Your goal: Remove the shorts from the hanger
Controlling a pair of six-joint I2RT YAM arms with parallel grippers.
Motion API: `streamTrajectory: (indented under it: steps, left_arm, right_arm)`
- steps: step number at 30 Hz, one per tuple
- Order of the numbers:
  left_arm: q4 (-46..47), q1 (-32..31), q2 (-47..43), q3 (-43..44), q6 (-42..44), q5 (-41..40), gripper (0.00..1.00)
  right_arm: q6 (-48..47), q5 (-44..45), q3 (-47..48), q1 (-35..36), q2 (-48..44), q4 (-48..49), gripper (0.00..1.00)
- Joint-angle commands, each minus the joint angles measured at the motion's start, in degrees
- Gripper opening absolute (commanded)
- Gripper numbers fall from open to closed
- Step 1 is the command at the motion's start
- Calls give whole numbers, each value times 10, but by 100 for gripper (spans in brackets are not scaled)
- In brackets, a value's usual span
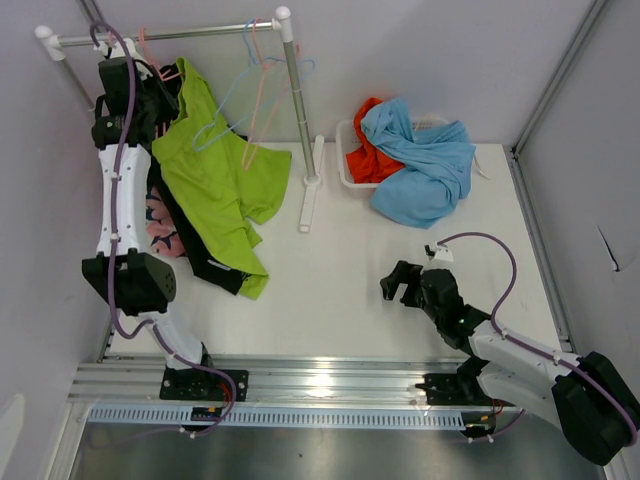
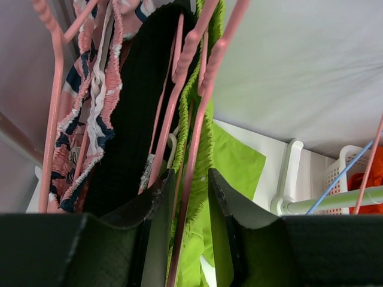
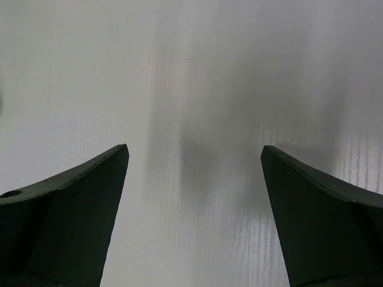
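Note:
The lime green shorts (image 1: 215, 180) hang from a pink hanger (image 2: 194, 119) at the rail's left end and spread down over the table. The black shorts (image 2: 134, 119) and the pink shorts with dark-blue shapes (image 2: 96, 101) hang beside them; the pink pair also shows under the left arm (image 1: 160, 225). My left gripper (image 2: 188, 174) is up at the hangers, closing, its jaws either side of a pink hanger arm and the green waistband (image 2: 206, 143). The orange shorts (image 1: 368, 160) and light blue shorts (image 1: 425, 165) lie in a white basket (image 1: 345, 135). My right gripper (image 1: 400, 283) is open and empty over the bare table (image 3: 195, 147).
The rail (image 1: 170, 36) runs along the back left. Its white post (image 1: 298, 100) and foot (image 1: 310, 190) stand mid-table. Empty pale blue and pink hangers (image 1: 255, 90) hang near the post. Grey walls close in left, back and right.

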Motion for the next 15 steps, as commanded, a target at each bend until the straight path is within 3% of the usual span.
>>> streamTrajectory:
  steps: [1, 3, 6, 7, 9, 15]
  left_arm:
    - [4, 1, 3, 24, -5, -18, 34]
    - [4, 2, 8, 24, -5, -18, 33]
    - [1, 1, 15, 32, -10, -12, 22]
    - [-3, 0, 22, 37, -12, -12, 10]
    - [-18, -4, 29, 66, -16, -13, 0]
    - [-33, -57, 16, 113, -2, -8, 0]
  right_arm:
    - [8, 1, 5, -3, -6, 22, 99]
    - [8, 1, 5, -4, -7, 22, 100]
    - [8, -2, 5, -6, -5, 22, 99]
    - [8, -3, 5, -6, -4, 23, 99]
    - [8, -5, 5, -8, -3, 24, 100]
    - [8, -7, 7, -10, 3, 29, 100]
